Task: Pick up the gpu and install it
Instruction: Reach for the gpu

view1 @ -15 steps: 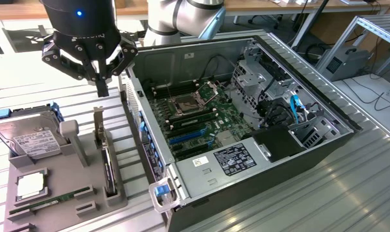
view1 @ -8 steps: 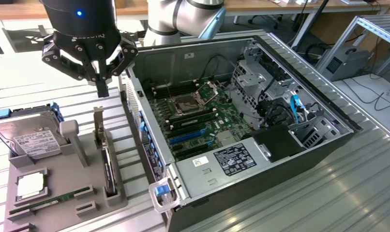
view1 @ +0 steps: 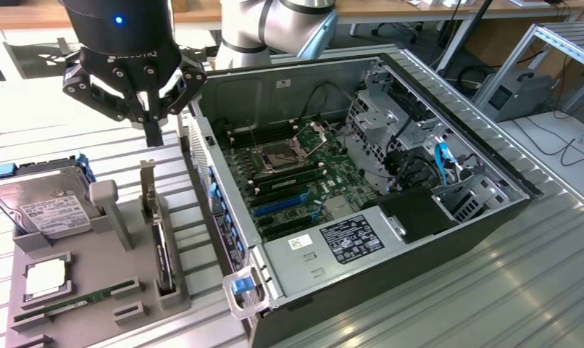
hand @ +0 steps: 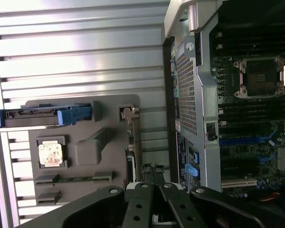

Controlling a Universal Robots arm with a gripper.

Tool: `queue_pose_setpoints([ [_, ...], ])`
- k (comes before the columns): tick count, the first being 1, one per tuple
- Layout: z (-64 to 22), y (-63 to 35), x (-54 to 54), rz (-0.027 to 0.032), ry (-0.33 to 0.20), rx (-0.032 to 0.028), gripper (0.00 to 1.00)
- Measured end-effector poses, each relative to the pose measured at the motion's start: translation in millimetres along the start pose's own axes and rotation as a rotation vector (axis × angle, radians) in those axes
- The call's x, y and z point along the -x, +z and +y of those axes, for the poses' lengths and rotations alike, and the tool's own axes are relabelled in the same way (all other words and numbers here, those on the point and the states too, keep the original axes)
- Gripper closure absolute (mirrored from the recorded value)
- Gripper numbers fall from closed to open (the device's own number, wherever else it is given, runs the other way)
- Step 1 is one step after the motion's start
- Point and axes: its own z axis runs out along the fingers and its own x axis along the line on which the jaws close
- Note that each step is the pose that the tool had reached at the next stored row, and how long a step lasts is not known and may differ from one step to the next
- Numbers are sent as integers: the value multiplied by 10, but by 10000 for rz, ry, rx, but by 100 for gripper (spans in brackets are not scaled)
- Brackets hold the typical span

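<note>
The gpu [view1: 161, 243] stands on edge in a slot of the grey holder tray [view1: 118, 290], its silver bracket [view1: 148, 181] pointing up at the far end. From the wrist it appears edge-on as a thin dark strip [hand: 131, 159] with the bracket [hand: 129, 113] at one end. My gripper [view1: 153, 135] hangs above the bracket end of the card, apart from it, with its fingers pressed together and nothing between them. The wrist view has the shut fingertips [hand: 152, 169] close over the card's near end. The open computer case [view1: 389, 80] lies on the exterior view's right of the tray, motherboard [view1: 292, 181] exposed.
The tray also carries a silver hard drive [view1: 43, 206] with blue rails, a CPU [view1: 46, 278] and a green RAM stick [view1: 74, 299]. Blue expansion slots [view1: 280, 206] sit on the motherboard. The case's metal wall [view1: 210, 181] rises right beside the tray. Everything rests on a ribbed metal table [view1: 485, 290].
</note>
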Motion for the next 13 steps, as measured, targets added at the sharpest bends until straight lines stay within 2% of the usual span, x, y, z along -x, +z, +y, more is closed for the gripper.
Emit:
queue_pose_setpoints([
  [13,-11,0,1,-5,-2,-64,89],
])
